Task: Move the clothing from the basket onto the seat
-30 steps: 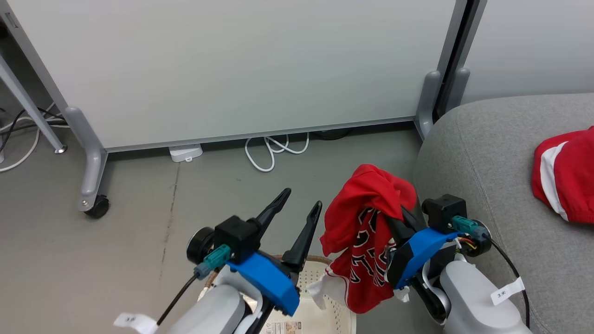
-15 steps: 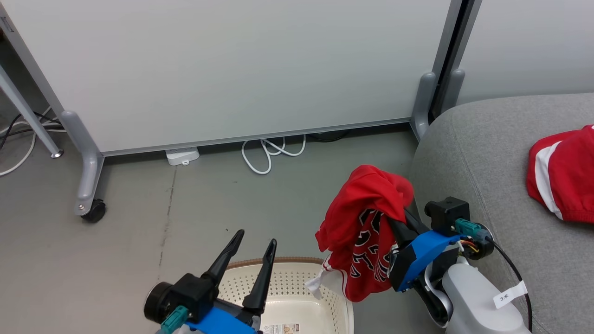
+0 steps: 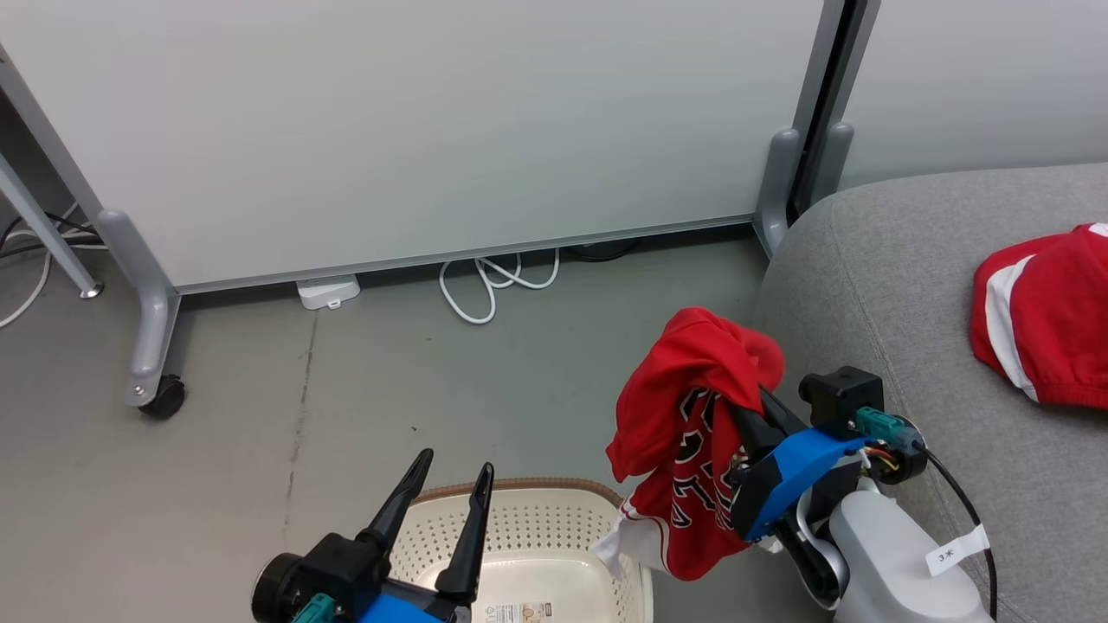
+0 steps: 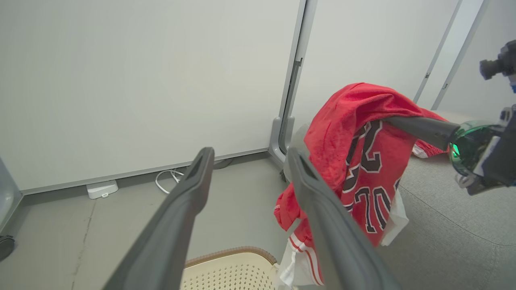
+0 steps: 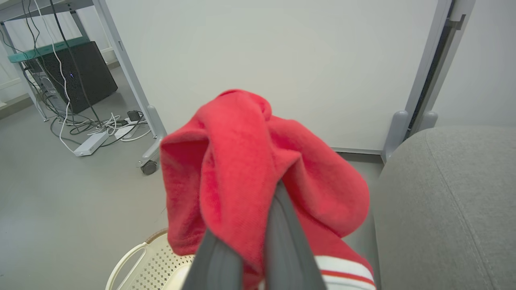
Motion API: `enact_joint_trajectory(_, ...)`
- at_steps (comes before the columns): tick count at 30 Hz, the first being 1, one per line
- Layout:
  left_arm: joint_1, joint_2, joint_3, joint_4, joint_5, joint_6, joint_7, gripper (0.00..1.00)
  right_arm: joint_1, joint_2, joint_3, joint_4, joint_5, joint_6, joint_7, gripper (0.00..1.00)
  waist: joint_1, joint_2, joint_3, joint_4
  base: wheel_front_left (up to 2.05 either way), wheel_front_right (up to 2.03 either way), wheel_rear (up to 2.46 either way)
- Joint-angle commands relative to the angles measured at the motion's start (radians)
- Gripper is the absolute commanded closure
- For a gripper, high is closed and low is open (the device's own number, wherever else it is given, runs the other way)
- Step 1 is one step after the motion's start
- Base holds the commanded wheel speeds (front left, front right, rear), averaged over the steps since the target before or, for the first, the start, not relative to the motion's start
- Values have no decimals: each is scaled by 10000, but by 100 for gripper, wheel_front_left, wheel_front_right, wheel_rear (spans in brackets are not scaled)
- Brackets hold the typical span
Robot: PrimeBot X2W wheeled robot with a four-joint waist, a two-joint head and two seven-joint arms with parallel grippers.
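Observation:
A red jersey [image 3: 684,433] with black-and-white lettering hangs in the air between the basket and the seat. My right gripper [image 3: 762,385] is shut on its bunched top, and the fingertips [image 5: 278,197] are buried in the cloth. The jersey's white-trimmed hem dangles over the right rim of the cream basket [image 3: 537,486], which looks bare inside. My left gripper [image 3: 454,463] stands open over the basket with nothing between its fingers [image 4: 193,177]. A second red garment [image 3: 1043,320] with white stripes lies on the grey seat [image 3: 900,294] at the right.
A pale partition panel stands behind on grey legs with a caster [image 3: 160,400]. White cables [image 3: 493,285] and a small white box [image 3: 327,291] lie at its foot. A black box [image 5: 76,76] and more cables sit far left. Grey floor [image 3: 433,363] lies open ahead.
My left gripper has drawn back and down to the bottom of the head view, still open. The right gripper keeps its hold on the jersey. The camera has shifted slightly.

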Motion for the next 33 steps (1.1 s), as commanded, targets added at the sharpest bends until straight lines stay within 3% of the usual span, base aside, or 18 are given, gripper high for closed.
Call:
enact_joint_trajectory(1,37,70,-3,-69,-58,-20,-46,0,83,21,-33,-71,-52,5,-48,100,0,0,-5,-22,0,0,0)
enact_joint_trajectory(14,-206,132,-247,-67,-115,-23,-46,0,-14,100,-48,-261,-85,5,-26,100,0,0,118,-753,0,0,0)
enact_joint_trajectory(33,-651,306,-503,-173,-191,-22,-47,0,-142,206,-174,-455,-201,5,-48,100,0,0,539,-3253,0,0,0)
